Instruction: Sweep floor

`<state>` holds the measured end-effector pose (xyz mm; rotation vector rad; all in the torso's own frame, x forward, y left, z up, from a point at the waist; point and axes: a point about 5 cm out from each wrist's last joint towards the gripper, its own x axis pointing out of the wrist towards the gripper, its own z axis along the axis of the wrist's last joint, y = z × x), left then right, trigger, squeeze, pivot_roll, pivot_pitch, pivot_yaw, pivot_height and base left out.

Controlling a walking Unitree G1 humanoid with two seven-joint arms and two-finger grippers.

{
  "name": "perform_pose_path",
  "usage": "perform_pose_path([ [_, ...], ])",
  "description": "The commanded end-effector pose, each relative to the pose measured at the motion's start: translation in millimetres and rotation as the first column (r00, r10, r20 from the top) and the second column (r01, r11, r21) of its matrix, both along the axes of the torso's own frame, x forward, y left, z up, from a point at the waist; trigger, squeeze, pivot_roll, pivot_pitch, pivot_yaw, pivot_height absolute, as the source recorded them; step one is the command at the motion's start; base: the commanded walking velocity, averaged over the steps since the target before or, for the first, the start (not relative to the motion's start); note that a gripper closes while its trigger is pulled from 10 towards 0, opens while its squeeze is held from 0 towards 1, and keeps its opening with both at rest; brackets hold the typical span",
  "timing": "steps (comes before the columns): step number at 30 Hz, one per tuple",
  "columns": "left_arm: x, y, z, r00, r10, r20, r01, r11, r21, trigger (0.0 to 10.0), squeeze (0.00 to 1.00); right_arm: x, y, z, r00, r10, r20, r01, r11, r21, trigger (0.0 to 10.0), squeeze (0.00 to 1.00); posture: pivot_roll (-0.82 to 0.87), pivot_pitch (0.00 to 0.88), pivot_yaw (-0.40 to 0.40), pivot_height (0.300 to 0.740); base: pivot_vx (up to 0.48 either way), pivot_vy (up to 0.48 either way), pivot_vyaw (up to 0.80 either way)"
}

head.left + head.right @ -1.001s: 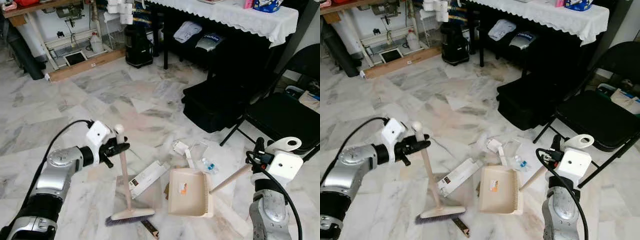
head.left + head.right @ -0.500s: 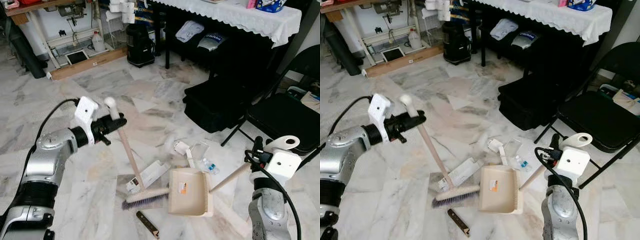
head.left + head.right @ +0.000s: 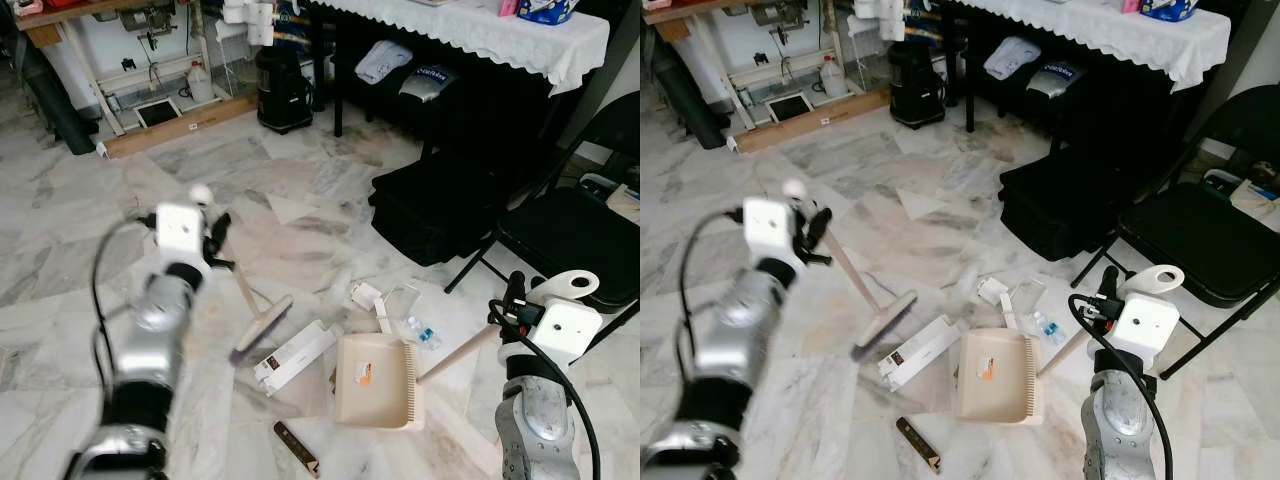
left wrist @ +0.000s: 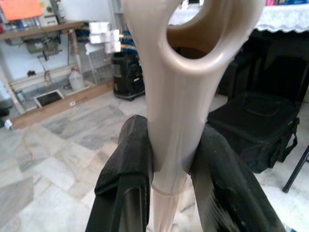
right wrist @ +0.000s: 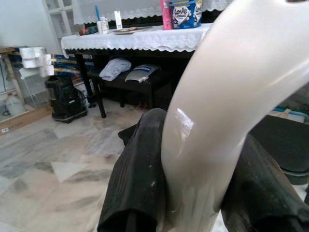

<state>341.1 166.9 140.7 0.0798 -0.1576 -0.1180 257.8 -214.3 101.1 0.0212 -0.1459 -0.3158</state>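
Broom (image 3: 250,300) clamped in left gripper (image 4: 169,159), dustpan (image 3: 377,382) handle clamped in right gripper (image 5: 193,193)

Silver jointed arms, white wrist camera boxes, looping black cables, black claws

Even, bright daylight fills the room, and the marble floor (image 3: 300,200) shows soft sheen without hard shadows. The left arm (image 3: 150,330) is motion-blurred. Beneath the lace-clothed table (image 3: 470,25) lies deep shade. Close-up handles in wrist views look soft.
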Motion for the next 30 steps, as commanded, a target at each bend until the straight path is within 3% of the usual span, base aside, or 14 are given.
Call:
perform_pose_path([
  [1, 0.6, 3.4, 6.2, 0.996, 0.068, 0.06, -0.069, 0.998, 0.001, 10.0, 0.0, -1.1, -0.4, 7.7, 0.999, -0.008, 0.045, 0.008, 1.0, -0.008, 10.0, 0.0, -0.18, 0.028, 0.058, 0.74, 0.0, 0.0, 0.0],
  [7, 4.0, -3.9, 8.7, 0.995, 0.061, 0.076, -0.058, 0.998, -0.039, 10.0, 0.0, -1.0, -0.9, 7.9, 0.999, -0.009, 0.048, 0.009, 1.0, -0.01, 10.0, 0.0, -0.18, 0.014, 0.06, 0.74, 0.0, 0.0, 0.0],
  [27, 5.4, -4.1, 11.1, 0.992, 0.064, 0.112, -0.06, 0.998, -0.034, 10.0, 0.0, -1.9, 1.0, 7.7, 0.999, -0.014, 0.05, 0.013, 1.0, 0.002, 10.0, 0.0, -0.18, 0.0, 0.065, 0.74, 0.0, 0.277, 0.0],
  [30, 6.6, -4.0, 12.3, 0.991, 0.063, 0.115, -0.059, 0.998, -0.034, 10.0, 0.0, -1.7, 1.4, 7.7, 0.999, -0.014, 0.049, 0.014, 1.0, 0.005, 10.0, 0.0, -0.18, 0.0, 0.065, 0.74, 0.0, 0.298, -0.63],
])
